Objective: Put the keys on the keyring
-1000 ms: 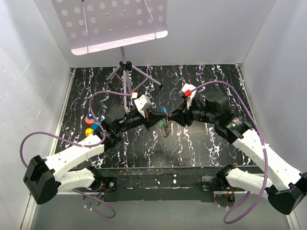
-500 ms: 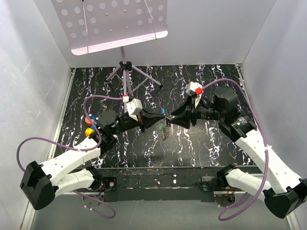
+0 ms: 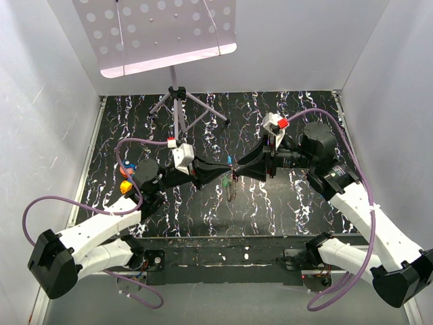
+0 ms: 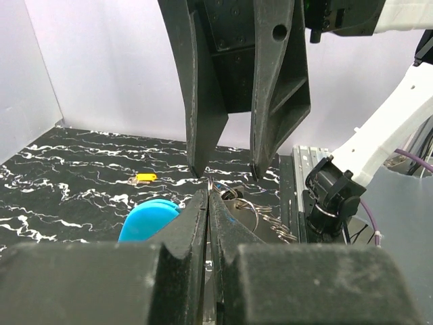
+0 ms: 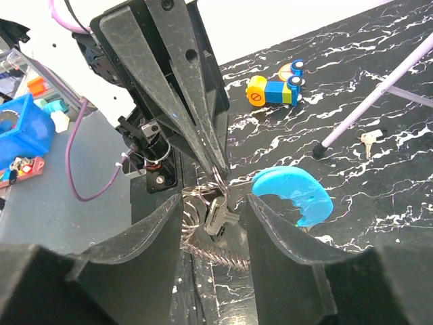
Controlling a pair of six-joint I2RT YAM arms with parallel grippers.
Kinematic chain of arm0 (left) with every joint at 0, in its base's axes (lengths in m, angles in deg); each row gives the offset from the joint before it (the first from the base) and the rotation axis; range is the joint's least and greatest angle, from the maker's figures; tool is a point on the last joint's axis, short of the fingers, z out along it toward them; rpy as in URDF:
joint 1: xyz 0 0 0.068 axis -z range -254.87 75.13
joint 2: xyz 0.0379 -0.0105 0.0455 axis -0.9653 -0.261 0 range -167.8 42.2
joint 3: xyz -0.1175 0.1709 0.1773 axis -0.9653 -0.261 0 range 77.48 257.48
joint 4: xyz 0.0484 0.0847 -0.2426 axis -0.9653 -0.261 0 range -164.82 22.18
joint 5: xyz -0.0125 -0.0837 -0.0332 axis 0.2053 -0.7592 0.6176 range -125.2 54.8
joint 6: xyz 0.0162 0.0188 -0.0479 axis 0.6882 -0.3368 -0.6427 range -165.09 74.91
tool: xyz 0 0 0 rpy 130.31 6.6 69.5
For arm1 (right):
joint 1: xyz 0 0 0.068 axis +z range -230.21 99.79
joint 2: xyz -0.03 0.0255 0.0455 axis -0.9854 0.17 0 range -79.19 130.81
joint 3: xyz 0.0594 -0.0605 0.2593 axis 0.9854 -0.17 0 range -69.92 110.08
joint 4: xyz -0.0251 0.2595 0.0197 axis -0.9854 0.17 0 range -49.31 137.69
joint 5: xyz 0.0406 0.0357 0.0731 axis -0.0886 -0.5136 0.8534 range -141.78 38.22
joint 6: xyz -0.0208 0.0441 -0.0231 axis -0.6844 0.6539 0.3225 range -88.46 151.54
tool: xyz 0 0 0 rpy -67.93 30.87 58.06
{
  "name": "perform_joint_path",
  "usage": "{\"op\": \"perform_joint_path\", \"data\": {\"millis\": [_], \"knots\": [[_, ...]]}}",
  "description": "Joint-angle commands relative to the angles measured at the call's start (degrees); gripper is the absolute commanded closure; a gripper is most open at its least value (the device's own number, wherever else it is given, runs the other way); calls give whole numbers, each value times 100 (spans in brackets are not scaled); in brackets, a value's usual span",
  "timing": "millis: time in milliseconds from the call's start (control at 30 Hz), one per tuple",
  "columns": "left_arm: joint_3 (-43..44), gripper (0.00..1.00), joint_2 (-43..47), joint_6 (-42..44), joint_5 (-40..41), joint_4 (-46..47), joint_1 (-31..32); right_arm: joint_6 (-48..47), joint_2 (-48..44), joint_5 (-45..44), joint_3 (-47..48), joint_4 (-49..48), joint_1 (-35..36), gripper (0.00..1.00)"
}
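My left gripper (image 3: 225,174) is shut on a thin metal ring of the keyring (image 3: 232,184) and holds it above the mat. In the left wrist view the closed tips (image 4: 208,193) pinch the ring (image 4: 212,184). The keyring's blue crescent (image 5: 294,196) hangs beside it, with a grey coil (image 5: 213,252) below. One grey key (image 5: 218,213) hangs on the ring, between the fingers of my open right gripper (image 5: 216,217), which faces the left one (image 3: 235,169). A loose key (image 5: 369,139) lies on the mat by a tripod foot. A yellow-tagged key (image 4: 143,179) lies farther off.
A music stand (image 3: 162,34) on a tripod (image 3: 177,101) stands at the back middle, with one leg (image 5: 379,95) near the loose key. A colourful toy (image 3: 126,177) sits at the left of the mat (image 3: 284,210). White walls enclose three sides.
The left arm has drawn back to the left and the right wrist has shifted right. The gripper tips still meet at the hanging keyring in the middle.
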Motion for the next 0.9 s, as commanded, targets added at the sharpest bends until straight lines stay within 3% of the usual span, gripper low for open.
{"op": "perform_joint_path", "data": {"millis": [0, 300, 867], "knots": [[66, 100, 142, -88, -6, 335, -47, 405, 31, -42, 17, -450, -26, 50], [198, 100, 28, -27, 108, 133, -47, 995, 154, -755, 140, -538, 202, 48], [260, 100, 45, -9, 310, -69, -47, 486, 233, -967, 193, -55, 379, 66]]}}
